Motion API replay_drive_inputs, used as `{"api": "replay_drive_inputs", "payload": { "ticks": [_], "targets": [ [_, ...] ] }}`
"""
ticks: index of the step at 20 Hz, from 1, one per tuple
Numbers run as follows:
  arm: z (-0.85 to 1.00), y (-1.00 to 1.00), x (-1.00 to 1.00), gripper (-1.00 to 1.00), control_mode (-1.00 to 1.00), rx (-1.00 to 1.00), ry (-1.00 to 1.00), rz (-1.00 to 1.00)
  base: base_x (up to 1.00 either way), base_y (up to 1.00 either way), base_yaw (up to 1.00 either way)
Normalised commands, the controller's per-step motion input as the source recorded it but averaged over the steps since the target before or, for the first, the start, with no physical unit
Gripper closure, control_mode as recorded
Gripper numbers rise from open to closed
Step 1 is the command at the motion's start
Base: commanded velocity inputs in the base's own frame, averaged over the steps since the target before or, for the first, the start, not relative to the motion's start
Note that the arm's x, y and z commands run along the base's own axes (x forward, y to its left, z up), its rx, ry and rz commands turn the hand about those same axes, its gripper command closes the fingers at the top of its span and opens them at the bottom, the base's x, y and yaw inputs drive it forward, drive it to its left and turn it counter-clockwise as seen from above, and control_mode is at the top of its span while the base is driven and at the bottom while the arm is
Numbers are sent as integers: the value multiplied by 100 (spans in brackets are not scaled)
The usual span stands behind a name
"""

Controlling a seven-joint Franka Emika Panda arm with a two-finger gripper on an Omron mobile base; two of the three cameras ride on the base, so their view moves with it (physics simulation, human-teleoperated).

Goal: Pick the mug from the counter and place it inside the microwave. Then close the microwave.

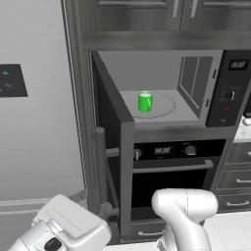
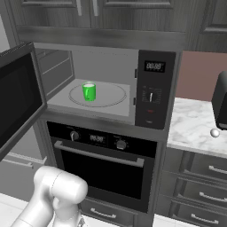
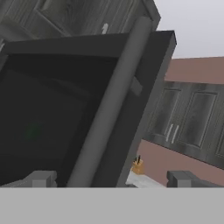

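The gripper (image 3: pixel 111 178) has its jaws spread wide with nothing between them; its two tips sit far apart at the bottom of the hand view and touch nothing. Just ahead of them is the outside of the microwave door (image 3: pixel 65 109), seen tilted, with its bar handle (image 3: pixel 111 105) running diagonally across the dark glass. Past the door's edge the hand view also takes in a far stretch of cabinets and a small knife block (image 3: pixel 138 165) on a distant counter.

The mug (image 1: pixel 145 102) stands upright on the round turntable (image 1: pixel 166 105) inside the microwave (image 1: pixel 162 88), left of the plate's centre and well apart from the walls. The door hangs fully open to the left in both base views.

The right base view shows the control panel (image 2: pixel 153 88) face on, and to its right the counter (image 2: pixel 190 124) carrying a small white ball (image 2: pixel 214 132) and a black appliance (image 2: pixel 220 99). The left base view gives the oven (image 1: pixel 171 166) below.
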Motion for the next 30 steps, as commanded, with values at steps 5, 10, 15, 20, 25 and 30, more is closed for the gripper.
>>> {"api": "replay_drive_inputs", "payload": {
  "ticks": [5, 10, 15, 20, 25, 30],
  "targets": [
    [-19, 25, 22, -100, -100, 0, 3, -1, 0, 0, 0],
    [-7, 19, 19, -100, -100, 0, 0, -8, 0, 0, 0],
    [-5, 9, 18, -100, -100, 0, 0, -13, 0, 0, 0],
    [0, 0, 3, -100, -100, 0, 0, -11, 0, 0, 0],
    [0, 0, -2, -100, -100, 0, 0, -2, 0, 0, 0],
    [0, -8, -1, -100, -100, 0, 0, 0, 0, 0, 0]
  ]
}}
